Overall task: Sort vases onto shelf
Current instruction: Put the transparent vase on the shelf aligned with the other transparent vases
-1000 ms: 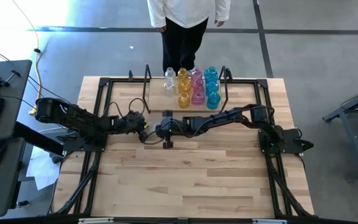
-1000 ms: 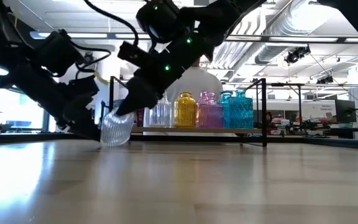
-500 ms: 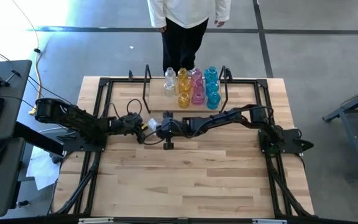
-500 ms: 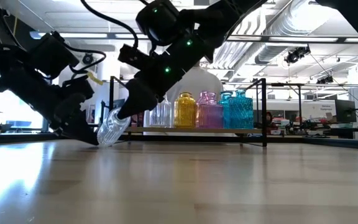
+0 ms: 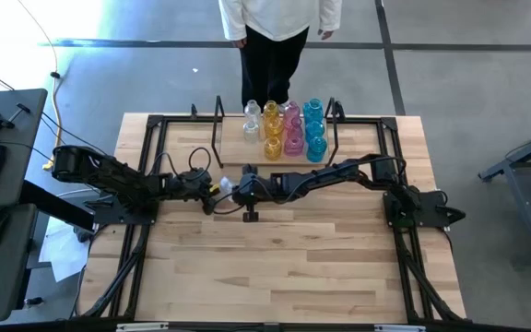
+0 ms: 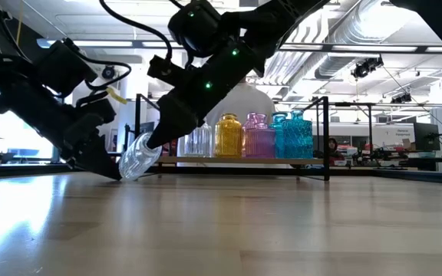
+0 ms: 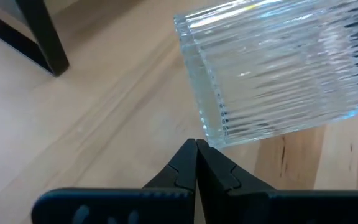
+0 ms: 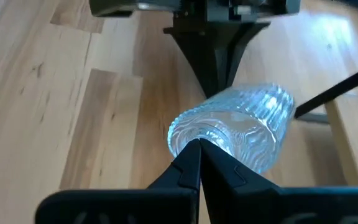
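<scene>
wooden desk (image 5: 284, 267), clear vase (image 6: 140, 156) tipped between two arms
left end effector (image 7: 196, 144) pinched shut at its base, right end effector (image 8: 198, 143) shut at its mouth; neither grips it.

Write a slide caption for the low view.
Both shut grippers, left and right, prod a tilted clear vase before the shelf.

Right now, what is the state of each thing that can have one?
Clear vase: tilted on the table, between both grippers.
Left gripper: shut, tip at the vase's base.
Right gripper: shut, tip at the vase's mouth.
Shelf vases: upright, in colour rows.
Shelf: partly filled.
</scene>
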Controlling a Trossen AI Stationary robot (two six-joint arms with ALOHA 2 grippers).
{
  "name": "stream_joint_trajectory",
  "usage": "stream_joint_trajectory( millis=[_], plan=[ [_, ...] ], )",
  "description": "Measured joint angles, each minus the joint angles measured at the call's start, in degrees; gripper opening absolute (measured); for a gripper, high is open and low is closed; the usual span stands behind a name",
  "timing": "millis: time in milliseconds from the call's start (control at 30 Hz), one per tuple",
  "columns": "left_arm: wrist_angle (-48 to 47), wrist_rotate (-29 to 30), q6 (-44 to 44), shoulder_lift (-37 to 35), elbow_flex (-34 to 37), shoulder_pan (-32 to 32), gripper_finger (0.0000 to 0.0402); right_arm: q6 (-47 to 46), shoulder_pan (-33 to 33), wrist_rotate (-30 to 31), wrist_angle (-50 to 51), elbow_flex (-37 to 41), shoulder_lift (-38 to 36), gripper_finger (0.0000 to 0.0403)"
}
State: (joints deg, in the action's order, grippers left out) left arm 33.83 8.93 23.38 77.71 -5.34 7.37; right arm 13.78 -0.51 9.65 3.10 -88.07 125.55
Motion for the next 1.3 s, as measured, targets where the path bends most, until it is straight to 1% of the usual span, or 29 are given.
stream_joint_trajectory(
  millis=[100, 300, 400, 500, 700, 900, 1033, 1300],
  plan=[
    [0.0, 0.0, 0.0, 0.0, 0.0, -1.0, 0.0000, -2.3, -0.6, -2.0, 3.8, -1.5, -0.1, 0.0000],
    [0.5, -2.9, 0.0, 0.1, 0.0, -2.8, 0.0000, -4.7, -1.2, -1.8, 13.9, -7.8, 0.0, 0.0000],
    [0.6, -3.2, 0.0, 0.1, -0.8, -3.8, 0.0000, -6.6, -1.9, -4.2, 17.0, -10.5, 0.0, 0.0000],
    [-0.5, -2.5, -0.3, 0.2, -2.1, -5.1, 0.0000, -8.3, -2.6, -6.1, 17.4, -11.3, 0.0, 0.0000],
    [-0.4, 0.5, -0.9, 0.2, -2.9, -6.0, 0.0000, -10.4, -4.2, -7.0, 17.8, -11.4, 0.0, 0.0000],
    [-0.3, 0.7, 0.4, 1.2, -3.1, -5.9, 0.0002, -10.9, -4.1, -9.9, 17.4, -12.5, 0.0, 0.0000],
    [-2.1, 0.2, 0.4, 1.2, -3.1, -6.0, 0.0024, -11.0, -4.1, -11.9, 16.6, -12.5, 0.4, 0.0000],
    [-5.0, 0.0, -1.1, 1.1, -3.4, -6.0, 0.0100, -11.4, -4.3, -12.3, 16.5, -12.3, 0.5, 0.0000]
  ],
)
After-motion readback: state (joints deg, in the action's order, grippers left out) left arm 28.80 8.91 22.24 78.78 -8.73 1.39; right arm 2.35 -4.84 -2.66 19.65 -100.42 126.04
